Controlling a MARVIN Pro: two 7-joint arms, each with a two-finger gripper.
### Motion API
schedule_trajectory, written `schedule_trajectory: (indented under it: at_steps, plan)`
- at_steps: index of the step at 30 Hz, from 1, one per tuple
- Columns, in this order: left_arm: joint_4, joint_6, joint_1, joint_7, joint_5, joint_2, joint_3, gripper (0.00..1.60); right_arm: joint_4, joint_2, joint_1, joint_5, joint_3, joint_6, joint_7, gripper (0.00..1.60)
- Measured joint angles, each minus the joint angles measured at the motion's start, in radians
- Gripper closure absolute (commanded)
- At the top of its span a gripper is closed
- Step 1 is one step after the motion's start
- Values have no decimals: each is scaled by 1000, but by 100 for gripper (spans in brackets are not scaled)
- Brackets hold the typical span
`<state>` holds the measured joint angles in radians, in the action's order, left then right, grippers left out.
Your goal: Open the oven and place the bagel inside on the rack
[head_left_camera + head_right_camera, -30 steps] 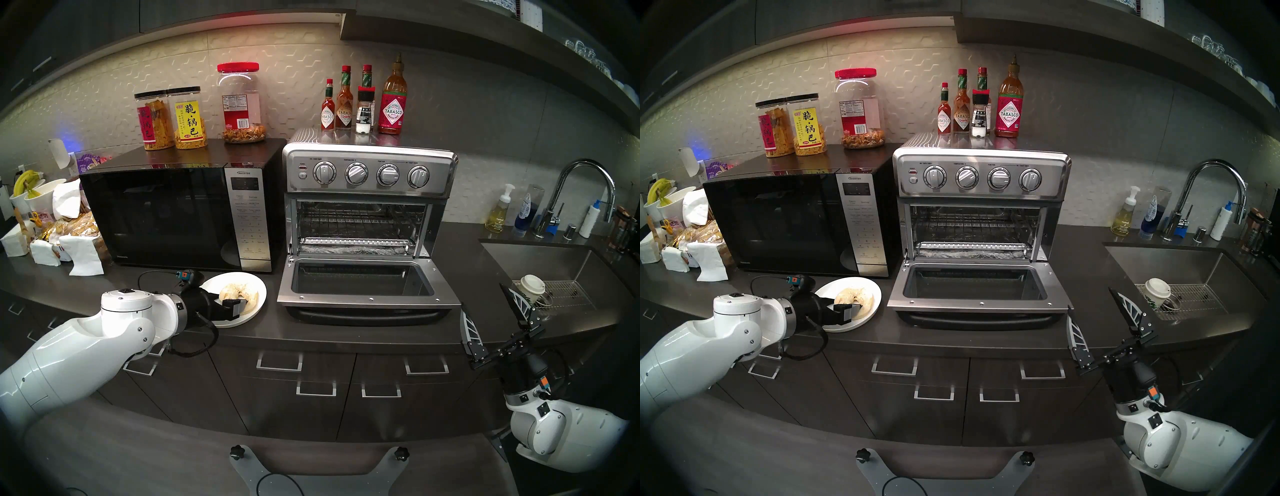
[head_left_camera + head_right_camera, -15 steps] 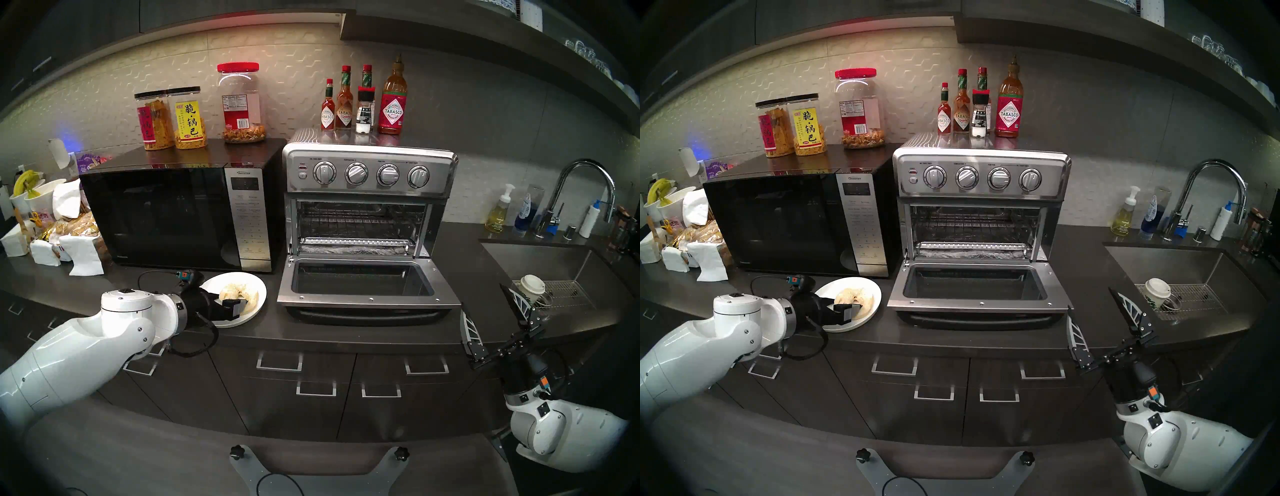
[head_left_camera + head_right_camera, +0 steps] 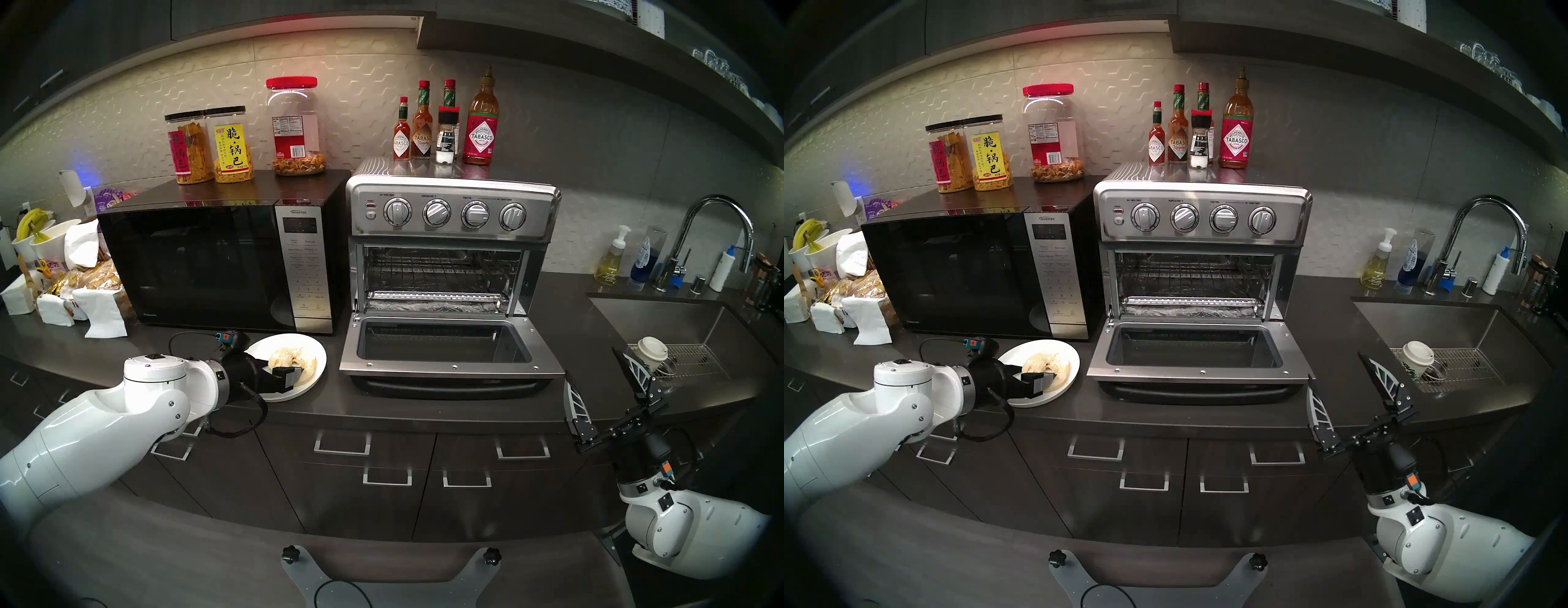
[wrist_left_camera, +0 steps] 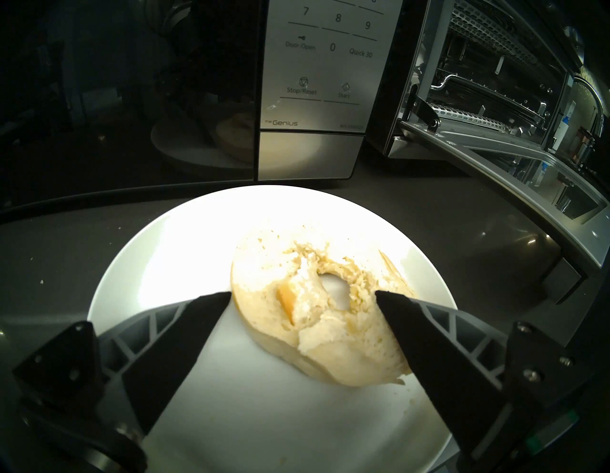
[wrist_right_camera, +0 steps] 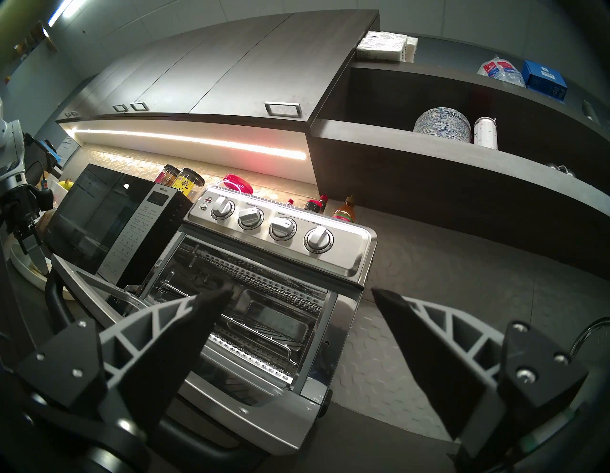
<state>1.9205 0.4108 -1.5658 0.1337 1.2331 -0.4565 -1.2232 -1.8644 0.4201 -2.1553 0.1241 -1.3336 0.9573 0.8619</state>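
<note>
- Head stereo left view: nothing has changed over the last second. My left gripper [image 3: 297,373] sits where it was at the lower left, over the white plate [image 3: 316,361], and the bagel [image 3: 292,360] has not moved. I judge that the grasp has not begun, so the placing step is wholly ahead. The oven [image 3: 452,212] at the centre already has its door [image 3: 449,369] dropped flat onto the surface [image 3: 331,407].
- Head stereo right view: the same stillness. My right gripper [image 3: 1339,390] waits at the lower right, fingers spread wide with nothing between them, pointing up toward the oven's right edge.
- Left wrist view: my fingers are apart and straddle the bagel [image 4: 317,317] in the lower centre of the frame. The left fingertip [image 4: 218,300] seems just beside its rim and the right one [image 4: 389,300] lies over its far side, neither squeezing yet. The bagel lies flat, cut face up, hole pointing upward. As a ring it has no real long axis, though it reads slightly stretched from upper left to lower right. The open oven fills the upper right.
- Right wrist view: the rack [image 5: 264,330] spans the cavity at the centre, bare, its width running upper left to lower right. My fingers frame it, apart.
</note>
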Motion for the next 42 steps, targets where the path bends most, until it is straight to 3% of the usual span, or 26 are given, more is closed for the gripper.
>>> schedule_trajectory:
  at_steps: [42]
  plan:
    - [0,0,0,0,0,0,0,0,0,0,0,0,0,0,0,0]
